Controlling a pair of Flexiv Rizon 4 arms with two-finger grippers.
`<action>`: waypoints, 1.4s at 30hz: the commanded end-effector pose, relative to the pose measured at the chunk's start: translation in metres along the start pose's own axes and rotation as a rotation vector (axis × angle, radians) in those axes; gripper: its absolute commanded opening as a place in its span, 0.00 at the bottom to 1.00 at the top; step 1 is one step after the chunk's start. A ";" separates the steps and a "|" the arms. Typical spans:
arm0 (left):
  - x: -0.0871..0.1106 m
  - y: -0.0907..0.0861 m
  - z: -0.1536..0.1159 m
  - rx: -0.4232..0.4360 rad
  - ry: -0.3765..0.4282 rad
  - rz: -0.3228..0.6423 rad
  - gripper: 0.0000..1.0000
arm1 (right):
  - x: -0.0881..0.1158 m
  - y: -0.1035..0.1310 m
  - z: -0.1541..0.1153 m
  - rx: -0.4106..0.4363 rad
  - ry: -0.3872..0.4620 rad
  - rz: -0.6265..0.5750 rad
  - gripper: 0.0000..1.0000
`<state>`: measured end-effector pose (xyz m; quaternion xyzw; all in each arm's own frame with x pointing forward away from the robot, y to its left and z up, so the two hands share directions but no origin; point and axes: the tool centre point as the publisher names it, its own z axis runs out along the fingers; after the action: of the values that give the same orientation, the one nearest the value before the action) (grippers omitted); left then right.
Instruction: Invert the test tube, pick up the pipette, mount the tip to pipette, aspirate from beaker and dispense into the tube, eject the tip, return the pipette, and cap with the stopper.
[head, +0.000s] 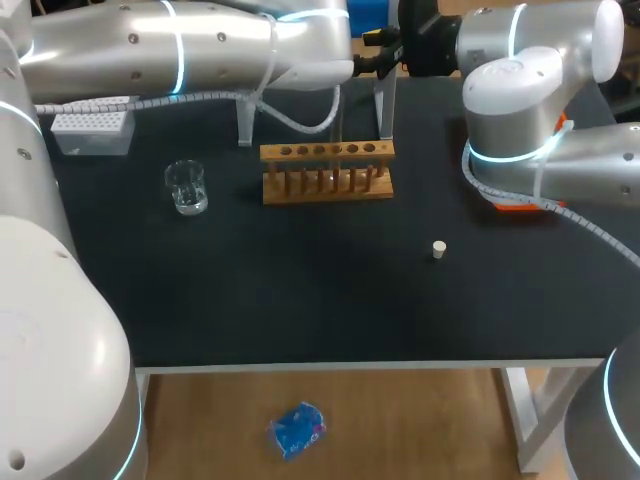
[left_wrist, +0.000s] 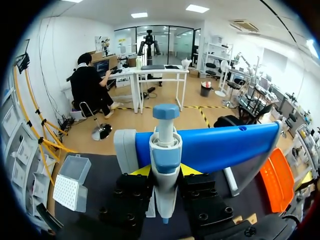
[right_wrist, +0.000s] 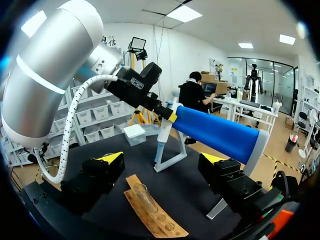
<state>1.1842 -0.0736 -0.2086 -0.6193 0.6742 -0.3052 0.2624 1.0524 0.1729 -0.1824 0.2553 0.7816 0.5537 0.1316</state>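
Observation:
The white and blue pipette (left_wrist: 165, 165) hangs on the blue-barred stand (left_wrist: 220, 147) at the table's back, and my left gripper (left_wrist: 165, 171) is shut on its body. From the right wrist view the same pipette (right_wrist: 163, 136) shows in that gripper (right_wrist: 167, 116). My right gripper (right_wrist: 162, 159) stands open and empty above the wooden rack (right_wrist: 152, 215), which holds a clear test tube (right_wrist: 142, 192). The rack (head: 327, 172) sits mid-table, with the glass beaker (head: 187, 187) beside it and the white stopper (head: 438, 249) nearer the front.
A white tip box (head: 92, 131) stands at the back left corner, also in the left wrist view (left_wrist: 70, 182). An orange tray (head: 520, 205) lies under my right arm at the right. The stand's light grey legs (head: 384, 110) rise just behind the rack.

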 end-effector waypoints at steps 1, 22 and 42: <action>0.001 0.000 0.004 -0.013 -0.001 0.003 0.00 | 0.000 0.001 -0.001 0.003 0.002 0.000 1.00; 0.002 0.002 0.002 -0.020 -0.007 0.012 1.00 | 0.000 0.001 -0.001 0.003 0.002 0.000 1.00; 0.010 0.014 -0.016 -0.012 0.006 -0.018 1.00 | 0.000 0.001 -0.001 0.003 0.002 0.000 1.00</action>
<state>1.1701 -0.0836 -0.2083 -0.6277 0.6721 -0.2998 0.2539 1.0524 0.1729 -0.1823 0.2553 0.7817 0.5536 0.1316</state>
